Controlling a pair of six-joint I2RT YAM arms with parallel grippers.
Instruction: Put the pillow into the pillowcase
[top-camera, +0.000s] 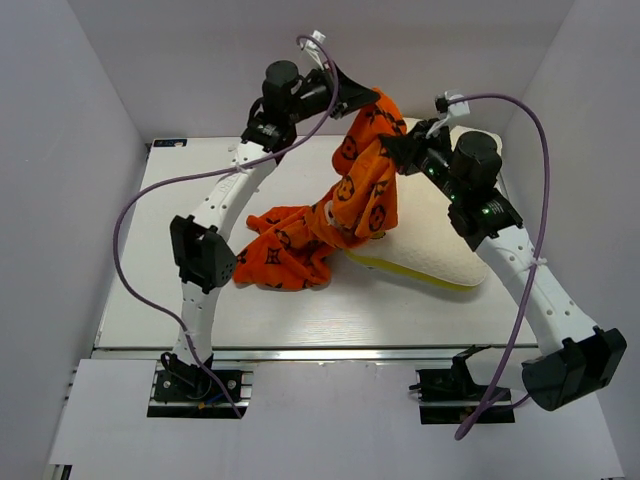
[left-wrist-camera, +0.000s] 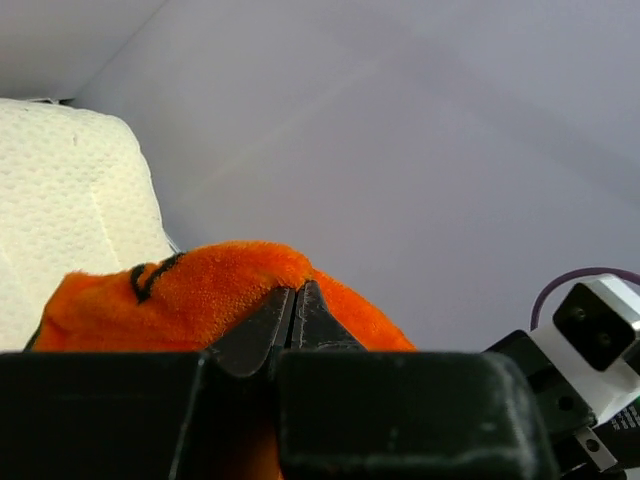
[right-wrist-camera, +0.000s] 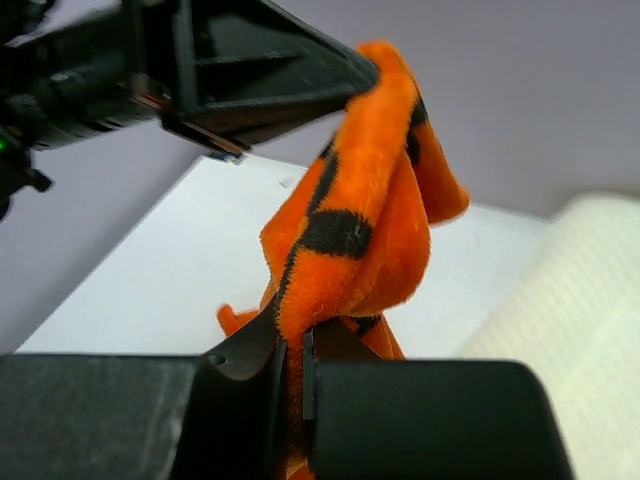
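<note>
The orange pillowcase (top-camera: 355, 195) with black markings hangs raised over the table, its lower part heaped on the tabletop. My left gripper (top-camera: 372, 100) pinches its top edge, jaws shut on the fleece (left-wrist-camera: 215, 290). Just to the right and lower, my right gripper (top-camera: 392, 143) is shut on a neighbouring fold of the pillowcase (right-wrist-camera: 350, 230). The white pillow (top-camera: 440, 235) with a yellow edge lies flat on the table at the right, partly under the hanging fabric. It shows as a white textured mass (left-wrist-camera: 60, 200) in the left wrist view and at the right edge (right-wrist-camera: 570, 330) of the right wrist view.
Grey walls enclose the white table (top-camera: 170, 290) at the back and both sides. Purple cables (top-camera: 130, 215) loop beside each arm. The left arm's gripper body (right-wrist-camera: 200, 70) fills the upper left of the right wrist view.
</note>
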